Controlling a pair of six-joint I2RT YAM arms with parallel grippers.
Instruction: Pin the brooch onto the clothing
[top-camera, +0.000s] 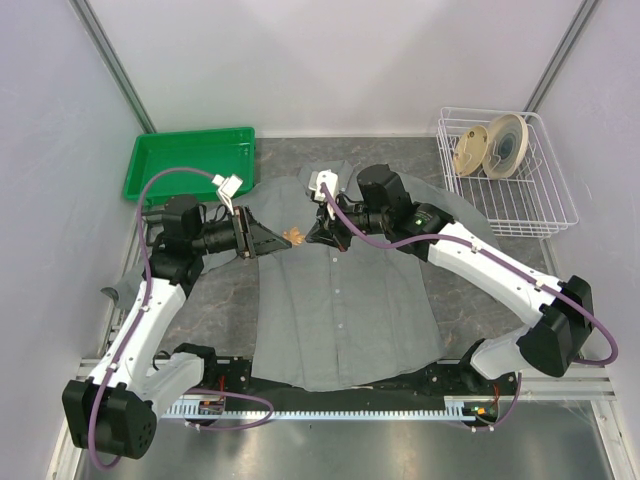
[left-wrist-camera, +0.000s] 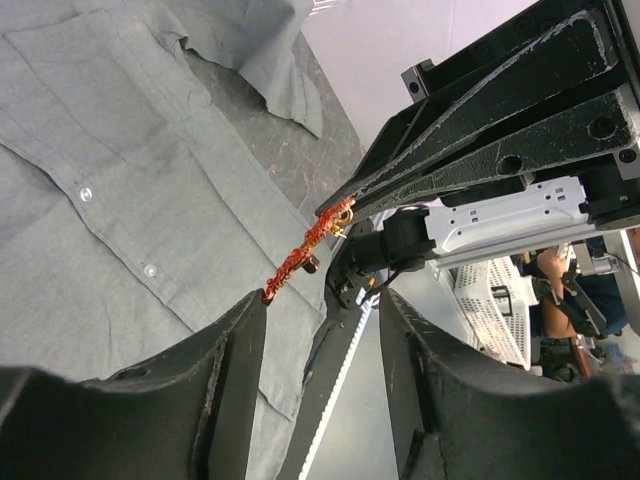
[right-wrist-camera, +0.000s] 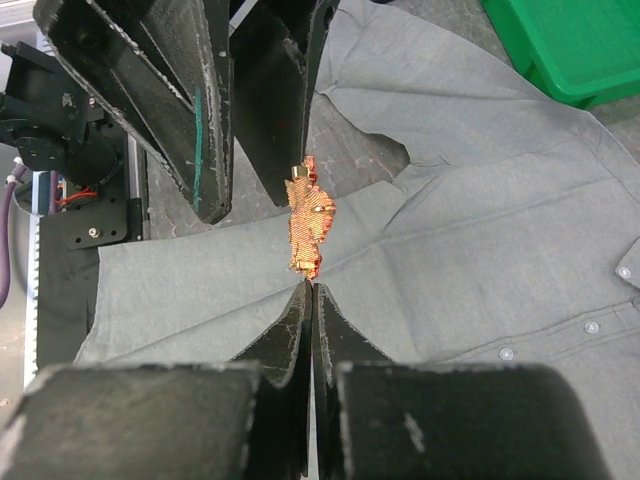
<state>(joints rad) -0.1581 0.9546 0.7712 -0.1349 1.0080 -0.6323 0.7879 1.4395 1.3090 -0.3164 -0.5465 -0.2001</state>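
Note:
The clothing (top-camera: 340, 310) is a grey button-up shirt lying flat on the table, collar at the far end. High above its left chest hangs the brooch (top-camera: 296, 238), a small orange-red piece with a gold fitting. My right gripper (top-camera: 315, 238) comes in from the right and is shut on one end of the brooch (right-wrist-camera: 308, 225); the jaw tips (right-wrist-camera: 311, 283) are pressed together. My left gripper (left-wrist-camera: 322, 298) is open. The brooch (left-wrist-camera: 305, 250) stretches from its left fingertip (left-wrist-camera: 258, 305), which its free end touches, up to the right gripper's tips. Shirt cloth (left-wrist-camera: 100, 250) lies beneath.
A green tray (top-camera: 190, 160) stands at the back left. A white wire basket (top-camera: 545, 215) holding round discs (top-camera: 490, 147) stands at the back right. Dark table surface (top-camera: 220, 295) shows left of the shirt. Grey walls close in both sides.

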